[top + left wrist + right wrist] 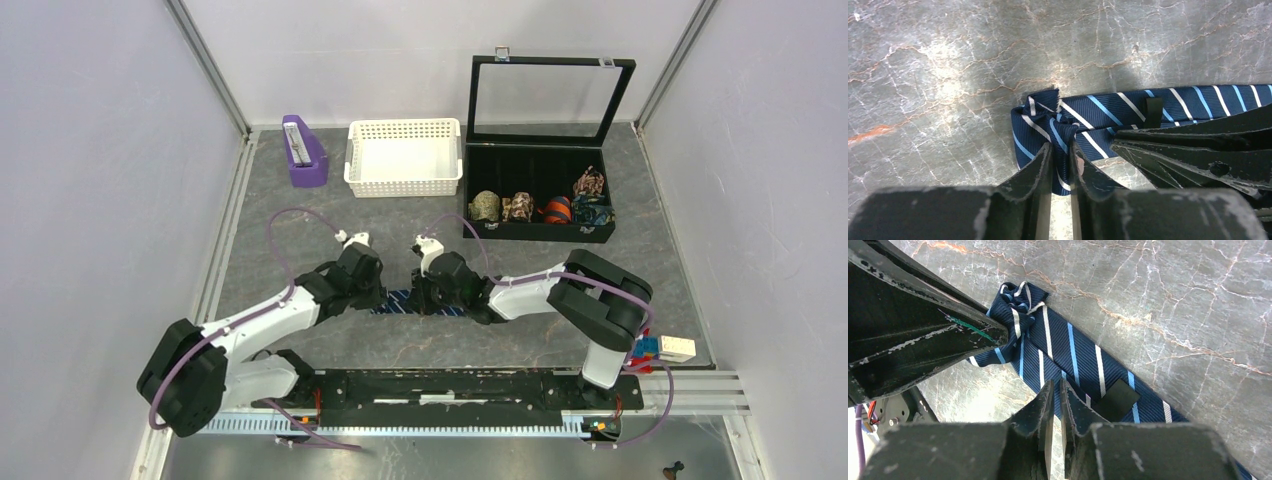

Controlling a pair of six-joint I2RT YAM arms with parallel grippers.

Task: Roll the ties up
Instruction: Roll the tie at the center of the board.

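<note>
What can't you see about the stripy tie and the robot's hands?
Right wrist view: whether the right hand truly pinches the navy necktie; its own fingers cover that spot.
Left wrist view: past the left hand, the necktie's long end slips behind the right hand's fingers and off the right edge.
Top view: both hands cover most of the necktie; the rolled ties in the black box are too small to read.

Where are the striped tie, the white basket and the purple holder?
striped tie [1098, 107], left wrist view, flat strip
white basket [404, 186], top external view, front wall
purple holder [309, 174], top external view, front end
</note>
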